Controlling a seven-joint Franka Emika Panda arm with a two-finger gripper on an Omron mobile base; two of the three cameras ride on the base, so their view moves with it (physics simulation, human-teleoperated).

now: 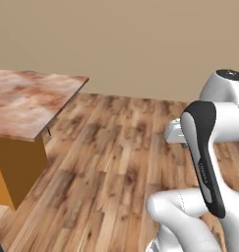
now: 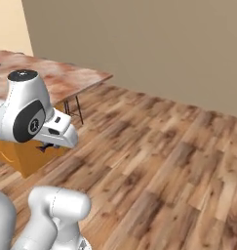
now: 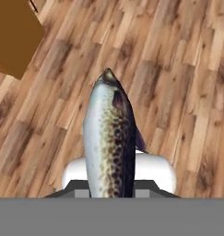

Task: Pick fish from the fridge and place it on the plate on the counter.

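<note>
Fish carried over open floor.
Gripper (image 3: 111, 193) fingers clamp the fish (image 3: 109, 138); counter (image 1: 27, 101) upper left, wooden floor (image 1: 116, 157) bare beneath.

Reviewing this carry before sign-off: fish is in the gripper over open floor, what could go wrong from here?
1. The fish is pinched around its middle and sticks far past the gripper; a swing could lever it loose onto the wooden floor.
2. No plate in sight, so placement can't be aimed yet.
3. The counter corner juts out beside the arm; the overhanging fish might clip it on approach.
</note>
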